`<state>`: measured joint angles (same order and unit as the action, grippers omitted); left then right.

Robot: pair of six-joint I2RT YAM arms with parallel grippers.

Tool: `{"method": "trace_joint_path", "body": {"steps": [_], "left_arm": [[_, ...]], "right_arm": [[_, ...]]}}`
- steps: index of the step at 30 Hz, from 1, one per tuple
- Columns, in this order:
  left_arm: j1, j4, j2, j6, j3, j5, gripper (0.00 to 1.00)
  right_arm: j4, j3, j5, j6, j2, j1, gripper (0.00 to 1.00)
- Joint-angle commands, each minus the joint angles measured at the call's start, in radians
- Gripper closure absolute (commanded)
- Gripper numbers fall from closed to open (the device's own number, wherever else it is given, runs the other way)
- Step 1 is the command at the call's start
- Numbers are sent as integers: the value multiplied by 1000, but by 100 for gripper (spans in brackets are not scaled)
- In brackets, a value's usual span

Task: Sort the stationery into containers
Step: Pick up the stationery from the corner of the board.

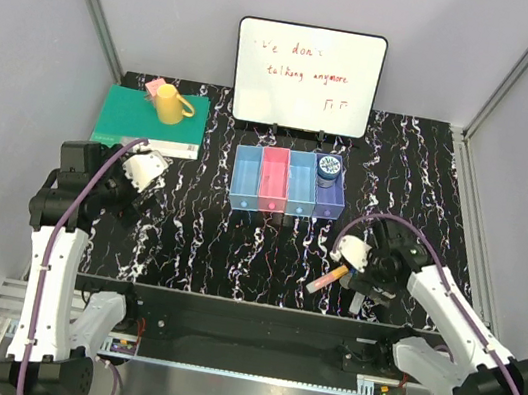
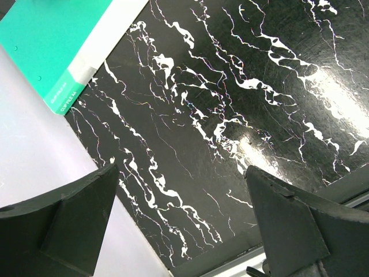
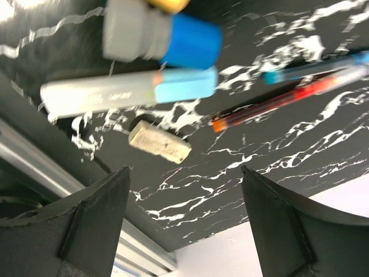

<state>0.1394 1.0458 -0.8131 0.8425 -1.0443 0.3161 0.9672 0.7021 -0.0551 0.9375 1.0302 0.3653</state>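
Book, mug and whiteboard at the far side
A yellow mug (image 1: 169, 104) stands on the green book (image 1: 135, 120) far left; the whiteboard (image 1: 306, 78) leans far centre

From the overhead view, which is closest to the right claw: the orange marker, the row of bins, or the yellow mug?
Measured from the right claw:
1. Orange marker, just to its left.
2. Row of bins, farther back, mid-table.
3. Yellow mug, far back left on the green book.

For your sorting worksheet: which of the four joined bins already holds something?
The purple bin at the row's right end: it alone holds the patterned roll.
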Motion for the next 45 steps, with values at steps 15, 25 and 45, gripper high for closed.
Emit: {"method": "trace_joint_path", "body": {"steps": [15,25,45], "left_arm": [[-6,-12,0,9,-42,-17,1],[-11,-9,-18,-5,-52,-25,1],[-26,-10,-63,-42,-114,-23,1]], "right_arm": [[-39,-207,-22,265,-81,-5,22],[-119,-219,4,268,7,-5,27],[-208,-208,15,262,110,-5,100]]}}
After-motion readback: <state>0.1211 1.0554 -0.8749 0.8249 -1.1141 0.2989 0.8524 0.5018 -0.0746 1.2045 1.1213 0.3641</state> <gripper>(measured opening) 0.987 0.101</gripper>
